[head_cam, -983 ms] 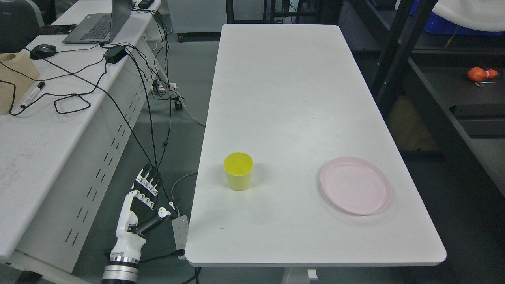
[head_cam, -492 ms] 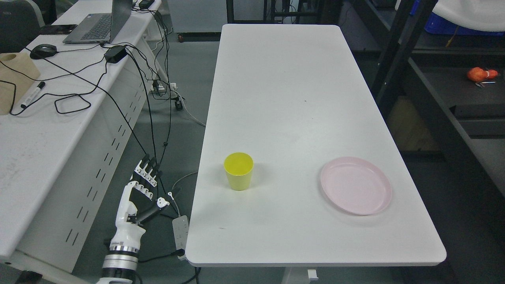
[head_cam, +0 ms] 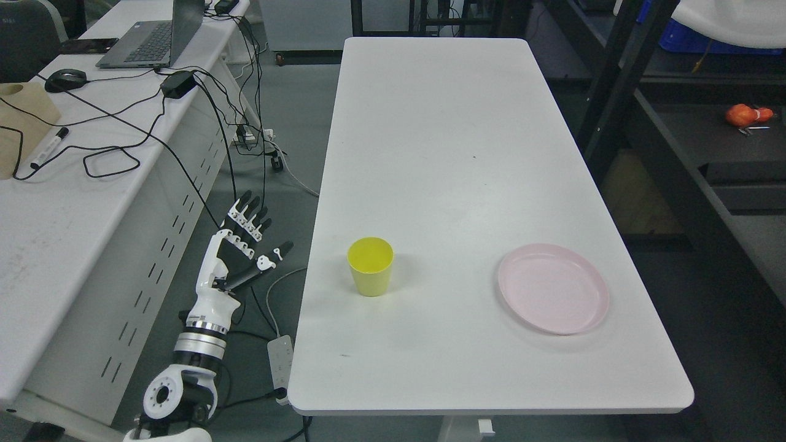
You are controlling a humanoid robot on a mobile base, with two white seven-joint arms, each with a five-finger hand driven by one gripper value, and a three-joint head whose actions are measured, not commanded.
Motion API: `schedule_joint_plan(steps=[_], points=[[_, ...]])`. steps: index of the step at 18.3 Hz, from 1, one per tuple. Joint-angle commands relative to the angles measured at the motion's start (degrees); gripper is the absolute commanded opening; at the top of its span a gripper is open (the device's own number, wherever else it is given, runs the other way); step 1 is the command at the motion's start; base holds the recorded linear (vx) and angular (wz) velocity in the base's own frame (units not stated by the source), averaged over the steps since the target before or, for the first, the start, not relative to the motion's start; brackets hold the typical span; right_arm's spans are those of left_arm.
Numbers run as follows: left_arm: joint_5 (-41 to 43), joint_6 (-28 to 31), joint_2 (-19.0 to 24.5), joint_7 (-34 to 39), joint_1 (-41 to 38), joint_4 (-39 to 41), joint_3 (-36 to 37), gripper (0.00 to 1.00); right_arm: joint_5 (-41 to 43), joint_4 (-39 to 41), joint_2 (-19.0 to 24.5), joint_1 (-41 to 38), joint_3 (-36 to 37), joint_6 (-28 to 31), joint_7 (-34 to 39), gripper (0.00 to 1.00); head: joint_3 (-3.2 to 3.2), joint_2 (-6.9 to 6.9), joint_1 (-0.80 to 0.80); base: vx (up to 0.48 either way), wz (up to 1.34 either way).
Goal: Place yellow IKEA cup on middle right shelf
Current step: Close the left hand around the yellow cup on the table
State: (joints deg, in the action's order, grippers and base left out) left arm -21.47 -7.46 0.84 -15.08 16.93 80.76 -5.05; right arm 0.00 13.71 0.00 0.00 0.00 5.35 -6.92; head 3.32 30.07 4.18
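While its fingers point(head_cam: 249, 212) are spread and hold nothing, the left hand point(head_cam: 236, 258) hangs off the white table's point(head_cam: 454, 153) left edge, over the floor cables point(head_cam: 245, 153). Yellow cup point(head_cam: 370, 266) stands upright on the table near its left edge, well apart from the hand. Pink plate point(head_cam: 554, 288) lies to its right. No print readable on the cup. Dark shelving point(head_cam: 688, 159) at far right.

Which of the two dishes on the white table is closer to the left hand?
The yellow cup, upright near the table's left edge. The pink plate lies farther right. The left hand is open, off the table's left side.
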Motion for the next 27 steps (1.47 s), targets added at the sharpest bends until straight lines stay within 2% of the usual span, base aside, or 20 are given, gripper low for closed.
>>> schedule_joint_plan(steps=[1, 4, 8, 15, 21, 23, 25, 27], points=[[-0.42, 0.08, 0.16, -1.18, 6.98, -16.06, 6.87, 0.97, 1.41, 0.00, -1.00, -0.79, -0.97, 0.01, 0.24, 1.00, 0.00, 0.00, 0.00, 0.000, 0.00], [-0.42, -0.01, 0.16, -4.95, 6.89, -16.08, 15.48, 0.97, 1.41, 0.00, -1.00, -0.79, -0.97, 0.01, 0.24, 0.99, 0.00, 0.00, 0.00, 0.000, 0.00], [-0.42, -0.01, 0.16, -5.22, 6.19, -15.99, 21.38, 0.97, 1.41, 0.00, -1.00, -0.79, -0.97, 0.01, 0.24, 0.99, 0.00, 0.00, 0.00, 0.000, 0.00], [-0.24, -0.45, 0.16, -5.22, 2.32, -13.97, 22.19, 0.97, 1.41, 0.00, -1.00, -0.79, -0.97, 0.01, 0.24, 0.99, 0.00, 0.00, 0.00, 0.000, 0.00], [0.29, -0.10, 0.16, -5.22, 3.90, -15.02, 20.34, 0.95, 1.41, 0.00, -1.00, -0.79, -0.97, 0.01, 0.24, 0.99, 0.00, 0.00, 0.00, 0.000, 0.00], [0.29, 0.08, 0.16, -5.22, 4.95, -15.55, 20.25, 0.89, 1.41, 0.00, -1.00, -0.79, -0.97, 0.01, 0.24, 0.99, 0.00, 0.00, 0.00, 0.000, 0.00], [0.20, 0.95, 0.16, -5.31, 5.49, -15.55, 20.43, 0.78, 1.41, 0.00, -1.00, -0.79, -0.97, 0.01, 0.24, 0.99, 0.00, 0.00, 0.00, 0.000, 0.00], [0.20, 1.49, 0.16, -8.01, 4.79, -15.46, 20.25, 0.58, 1.41, 0.00, -1.00, -0.79, -0.97, 0.01, 0.24, 0.99, 0.00, 0.00, 0.00, 0.000, 0.00]])
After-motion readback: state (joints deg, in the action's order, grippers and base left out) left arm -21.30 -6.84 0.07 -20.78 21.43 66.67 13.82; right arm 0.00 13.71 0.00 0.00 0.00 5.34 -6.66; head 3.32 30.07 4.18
